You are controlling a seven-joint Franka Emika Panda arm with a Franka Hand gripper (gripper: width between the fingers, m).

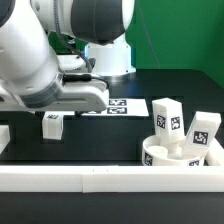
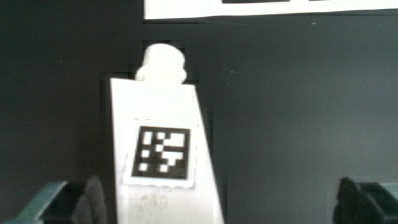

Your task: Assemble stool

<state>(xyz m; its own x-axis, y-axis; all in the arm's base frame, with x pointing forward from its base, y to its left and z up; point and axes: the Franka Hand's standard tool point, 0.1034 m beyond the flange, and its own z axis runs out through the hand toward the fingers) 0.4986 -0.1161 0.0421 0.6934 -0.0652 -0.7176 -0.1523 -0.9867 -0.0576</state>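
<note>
A white stool leg [image 2: 164,140] with a square tag lies on the black table, its round peg [image 2: 164,60] pointing away from my wrist. My gripper [image 2: 222,205] is open, with the fingers wide apart on either side of the leg's near end. The leg lies close to one finger [image 2: 71,200] and far from the other [image 2: 370,200]. In the exterior view this leg [image 1: 52,123] sits under the arm's hand. The round seat disc [image 1: 168,156] lies at the exterior view's right, with two legs [image 1: 165,117] [image 1: 203,130] on it, one standing upright and the other leaning.
The marker board [image 1: 116,105] lies flat behind the leg and also shows in the wrist view [image 2: 267,8]. A long white border bar [image 1: 100,180] runs along the front. The arm's bulk [image 1: 40,60] fills the exterior view's left.
</note>
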